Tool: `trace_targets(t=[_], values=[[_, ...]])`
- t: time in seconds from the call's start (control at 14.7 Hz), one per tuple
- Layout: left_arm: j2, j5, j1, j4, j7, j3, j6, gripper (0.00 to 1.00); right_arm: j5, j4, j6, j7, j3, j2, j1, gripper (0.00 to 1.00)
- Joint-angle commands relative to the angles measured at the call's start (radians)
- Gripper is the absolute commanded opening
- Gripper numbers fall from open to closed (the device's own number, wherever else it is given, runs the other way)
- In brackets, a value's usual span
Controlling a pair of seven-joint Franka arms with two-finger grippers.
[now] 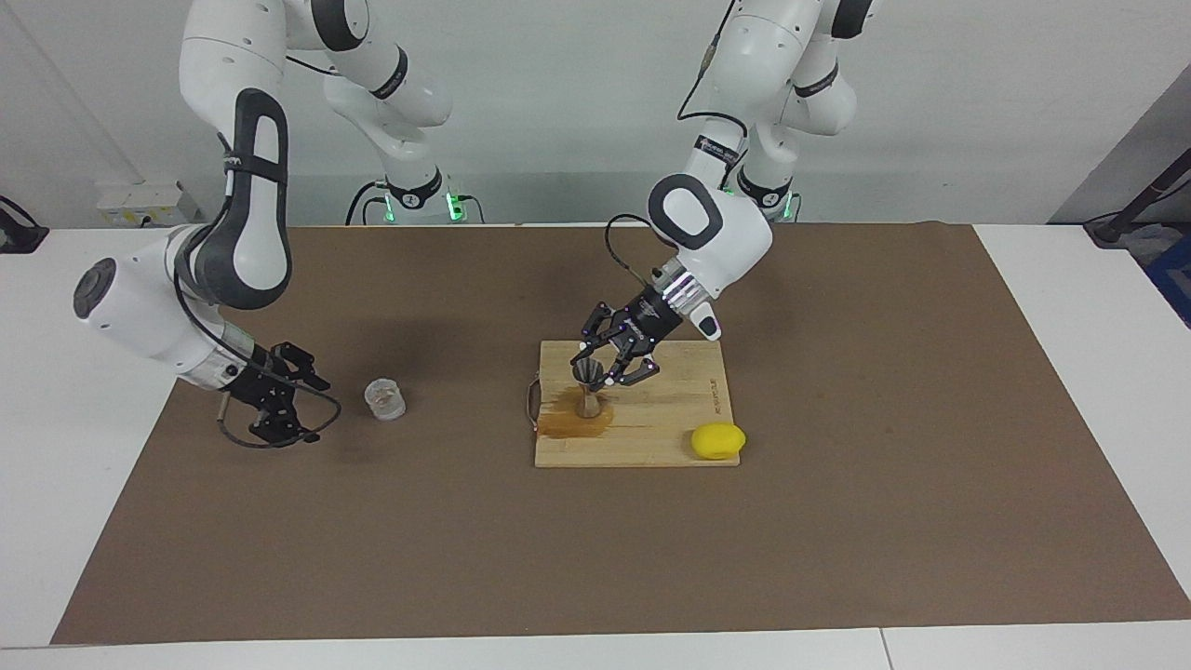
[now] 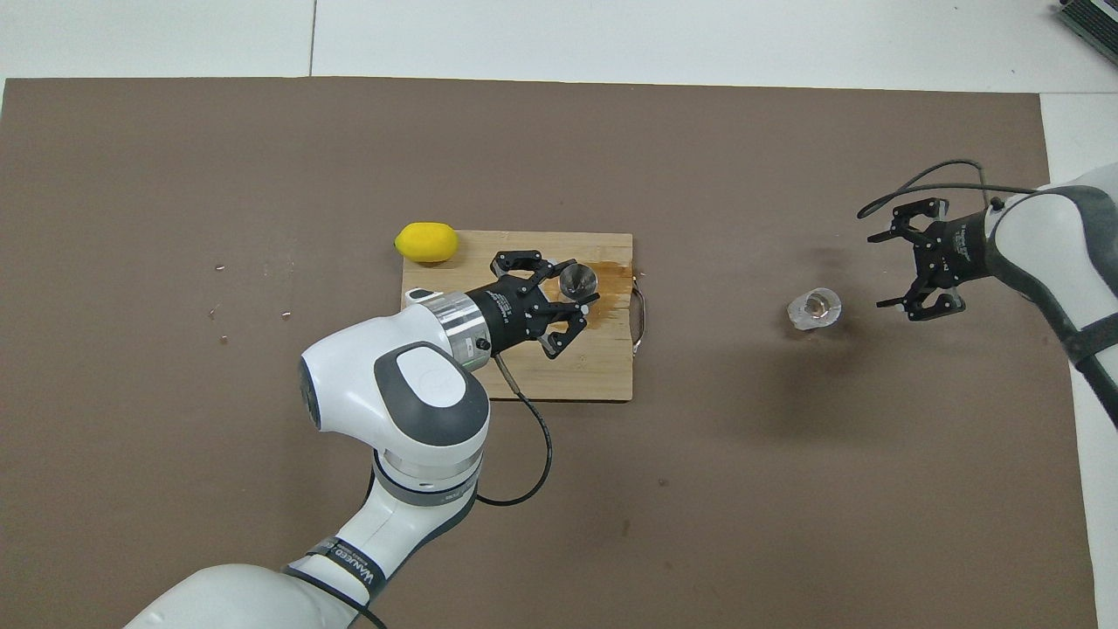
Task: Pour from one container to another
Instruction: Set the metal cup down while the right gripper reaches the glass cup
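Observation:
The metal jigger [image 1: 588, 395] stands upright on the wooden cutting board [image 1: 670, 419], in a brown wet patch [image 1: 563, 424]. My left gripper [image 1: 595, 365] is low over the board, one finger on each side of the jigger's upper cone; I cannot tell if they touch it. The clear glass cup [image 1: 384, 398] stands on the brown mat toward the right arm's end. My right gripper [image 1: 314, 408] is open and empty, beside the cup and a short gap from it. In the overhead view the cup [image 2: 814, 307] lies just off this gripper [image 2: 876, 271].
A yellow lemon [image 1: 717, 441] lies at the board's corner farthest from the robots, toward the left arm's end. The board has a metal handle [image 2: 642, 314] on the edge facing the cup. A brown mat [image 1: 837, 521] covers the table.

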Motion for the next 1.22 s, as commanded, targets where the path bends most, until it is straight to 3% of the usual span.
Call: trace_targets(t=[0.0,0.2,0.34,0.41,0.48,0.54,1.16], values=[[0.009,-0.039,-0.02,0.012,0.034,0.006,0.022,0.0,0.091,-0.075,0.024,-0.119,0.009,-0.013,-0.025,0.96],[0.009,-0.039,-0.022,0.01,0.04,0.006,0.022,0.0,0.126,-0.094,0.024,-0.151,0.012,-0.011,-0.03,0.95],[0.009,-0.038,-0.022,0.01,0.042,0.006,0.022,0.11,0.187,-0.121,0.03,-0.197,0.011,-0.008,-0.023,0.96],[0.009,-0.038,-0.022,0.01,0.043,0.006,0.022,0.26,0.203,-0.132,0.039,-0.22,0.011,-0.008,-0.025,0.96],[0.009,-0.038,-0.022,0.01,0.043,0.006,0.022,0.8,0.204,-0.13,0.036,-0.235,0.012,-0.003,-0.028,0.96],[0.009,-0.035,-0.022,0.01,0.045,0.006,0.02,1.0,0.21,-0.13,0.036,-0.243,0.012,0.004,-0.03,0.96],[-0.042,-0.024,-0.014,0.004,0.06,0.009,-0.039,1.0,0.379,-0.166,0.002,-0.348,0.012,0.027,-0.033,0.97]])
